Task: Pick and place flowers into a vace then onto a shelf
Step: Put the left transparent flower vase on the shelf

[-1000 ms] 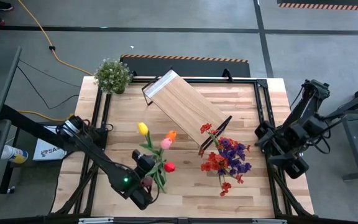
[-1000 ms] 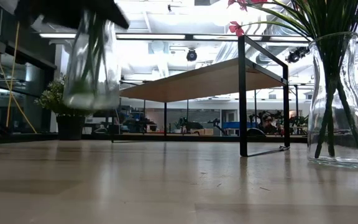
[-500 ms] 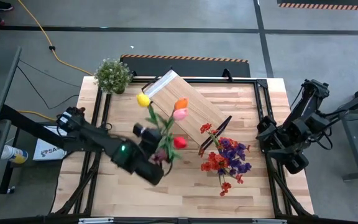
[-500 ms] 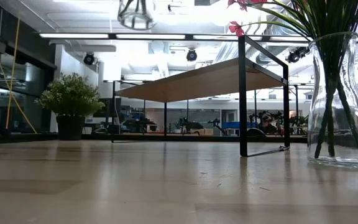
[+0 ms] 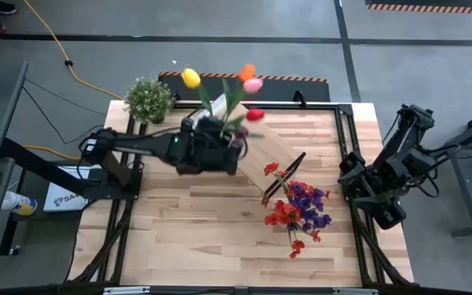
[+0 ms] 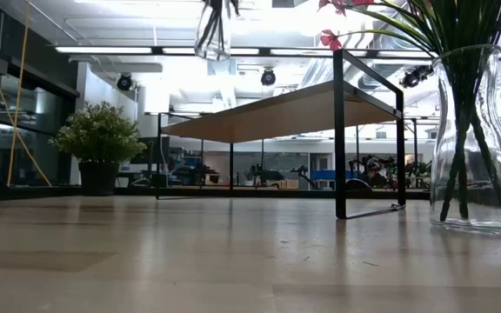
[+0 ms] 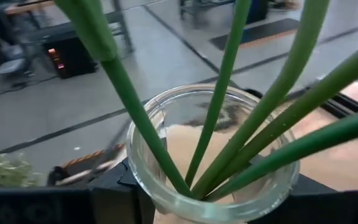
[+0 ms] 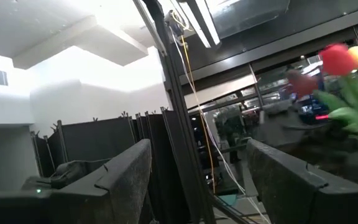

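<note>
A clear glass vase (image 6: pixel 214 30) with yellow, orange, pink and red tulips (image 5: pixel 247 74) hangs in the air over the far left end of the light-wood shelf (image 5: pixel 270 149). My left gripper (image 5: pixel 220 146) is shut on it. In the left wrist view, green stems (image 7: pixel 229 93) rise from the vase's rim (image 7: pixel 143 118). A second glass vase (image 6: pixel 477 148) with red and purple flowers (image 5: pixel 297 209) stands by its base on the table, beside the shelf's near end. My right gripper (image 8: pixel 197 186) is open with nothing in it at the table's right edge. My left gripper holds the vase just below its rim (image 7: pixel 135 180), with one dark finger (image 7: pixel 55 205) on either side of the glass. The fingers come nearly level from the table's left side. The vase is lifted clear, its bottom (image 6: pixel 212 50) above the shelf top, its flowers leaning toward the far edge.
A bushy potted plant (image 5: pixel 148 98) stands at the far left corner. The shelf lies slantwise across the table's middle on its black frame (image 6: pixel 339 130). Bare tabletop (image 5: pixel 203 238) lies along the near side.
My left gripper has swung up and toward the far edge, from low over the near left of the table to above the shelf's far left end. The vase of tulips went with it, still held, rising almost out of the low view's top.
</note>
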Motion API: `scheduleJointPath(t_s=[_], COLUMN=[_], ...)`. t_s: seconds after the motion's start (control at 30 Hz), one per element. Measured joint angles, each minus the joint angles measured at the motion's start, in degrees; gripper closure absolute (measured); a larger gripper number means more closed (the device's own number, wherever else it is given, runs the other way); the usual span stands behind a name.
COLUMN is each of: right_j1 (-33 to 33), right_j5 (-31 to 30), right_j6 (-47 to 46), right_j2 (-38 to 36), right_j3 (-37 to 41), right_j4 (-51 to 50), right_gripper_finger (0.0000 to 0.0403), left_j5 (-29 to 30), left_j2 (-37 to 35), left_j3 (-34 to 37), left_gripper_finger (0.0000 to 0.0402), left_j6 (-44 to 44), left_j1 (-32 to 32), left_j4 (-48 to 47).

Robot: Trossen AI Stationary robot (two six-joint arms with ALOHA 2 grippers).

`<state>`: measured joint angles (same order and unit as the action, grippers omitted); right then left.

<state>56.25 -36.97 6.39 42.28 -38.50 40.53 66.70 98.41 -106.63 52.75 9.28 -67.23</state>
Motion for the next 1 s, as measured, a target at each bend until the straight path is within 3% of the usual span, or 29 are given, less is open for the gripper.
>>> scheduleJointPath(t_s=[0.33,0.5,0.63,1.0], right_j1=[0.0,0.0,0.02,0.02], right_j5=[0.04,0.03,0.07,0.09], right_j6=[0.09,0.09,0.09,0.09], right_j2=[-1.61,-2.31,-2.3,-2.3], right_j3=[0.0,0.0,0.0,0.0], right_j4=[-0.24,-0.41,-0.46,-0.63], right_gripper_finger=[0.0148,0.0148,0.0149,0.0149], left_j5=[0.56,-2.71,-4.14,-4.7], left_j2=[0.02,0.0,0.0,0.0], left_j3=[2.0,5.63,9.69,16.4], left_gripper_finger=[0.0197,0.0197,0.0197,0.0197], left_j6=[-0.21,-3.07,-4.97,-4.48], left_j1=[-11.44,-15.29,-16.58,-17.25], left_j4=[6.58,14.63,21.72,26.02])
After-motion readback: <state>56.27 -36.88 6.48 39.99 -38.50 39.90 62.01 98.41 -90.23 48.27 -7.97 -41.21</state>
